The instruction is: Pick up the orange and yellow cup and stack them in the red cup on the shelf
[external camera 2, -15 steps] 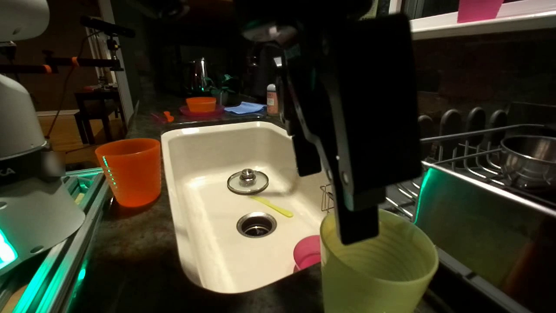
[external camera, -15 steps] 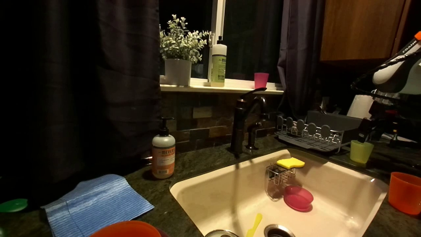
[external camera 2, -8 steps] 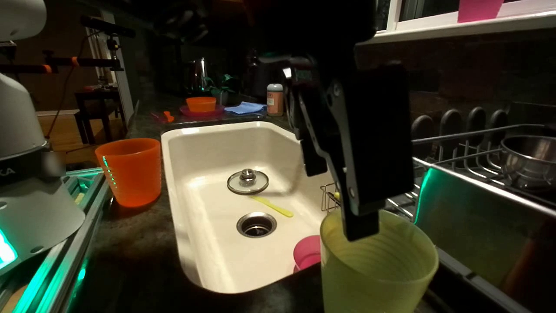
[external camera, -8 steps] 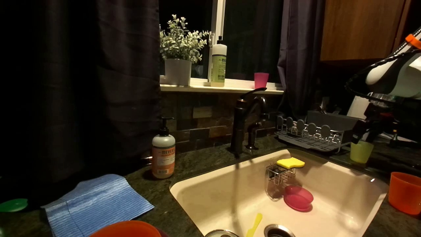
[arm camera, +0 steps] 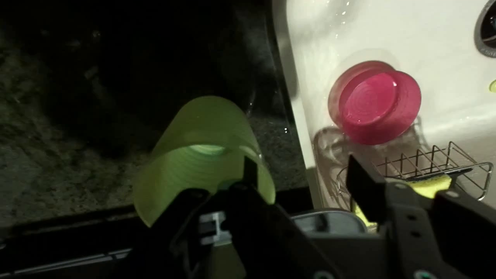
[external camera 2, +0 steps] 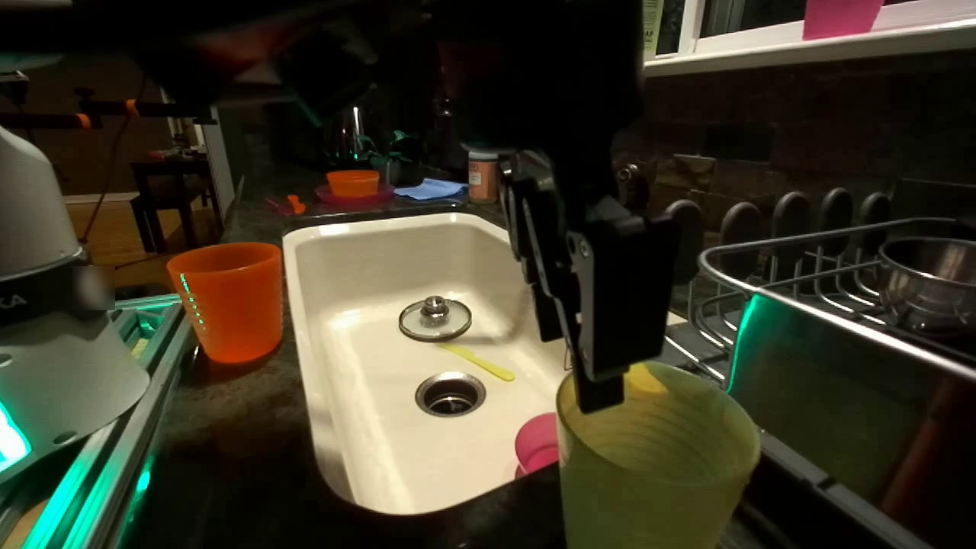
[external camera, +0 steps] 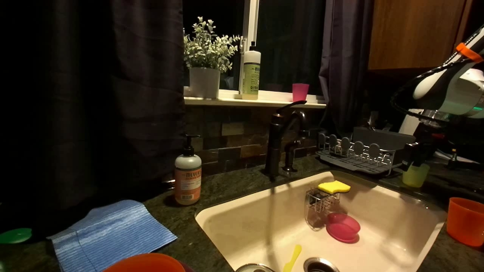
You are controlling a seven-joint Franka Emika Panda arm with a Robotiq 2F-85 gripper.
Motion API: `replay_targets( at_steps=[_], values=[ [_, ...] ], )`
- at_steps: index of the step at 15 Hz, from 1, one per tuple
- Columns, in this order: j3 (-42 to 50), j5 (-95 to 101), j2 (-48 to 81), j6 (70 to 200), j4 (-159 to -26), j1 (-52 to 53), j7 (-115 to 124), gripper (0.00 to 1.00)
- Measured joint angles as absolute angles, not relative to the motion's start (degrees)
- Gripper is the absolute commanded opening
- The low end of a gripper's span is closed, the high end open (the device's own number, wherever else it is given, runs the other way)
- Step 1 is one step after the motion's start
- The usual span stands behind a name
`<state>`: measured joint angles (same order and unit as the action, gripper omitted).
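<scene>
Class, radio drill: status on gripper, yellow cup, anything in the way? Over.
Gripper: jaws open, one at mouth of yellow cup, other outside. Cup on counter, ungripped. Faucet may crowd path to pink cup.

I make out a dark, mottled countertop (external camera: 219, 187) around the inset sink (external camera: 236, 228). Directly on it I have the yellow cup (external camera 2: 656, 492) near the dish rack (external camera: 382, 134), the orange cup (external camera 2: 232, 305) just beside the sink, a Meyer's pump bottle (external camera: 188, 181), a blue cloth (external camera: 113, 234) and, near the cloth, a magenta plate (external camera 2: 358, 200).
</scene>
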<state>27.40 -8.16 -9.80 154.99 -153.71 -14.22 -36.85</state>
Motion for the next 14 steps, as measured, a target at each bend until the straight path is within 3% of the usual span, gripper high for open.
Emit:
replay_targets(
  at_steps=[4, 10, 14],
  values=[
    [27.4, -9.99, -8.59, 154.99, -153.71, -13.4, -38.92, 0.02],
    [26.2, -9.05, -8.13, 154.11, -152.97, -13.59, -38.68, 0.01],
    [22.31, -3.12, -10.18, 146.46, -151.8, -14.55, -30.67, 0.01]
  ],
)
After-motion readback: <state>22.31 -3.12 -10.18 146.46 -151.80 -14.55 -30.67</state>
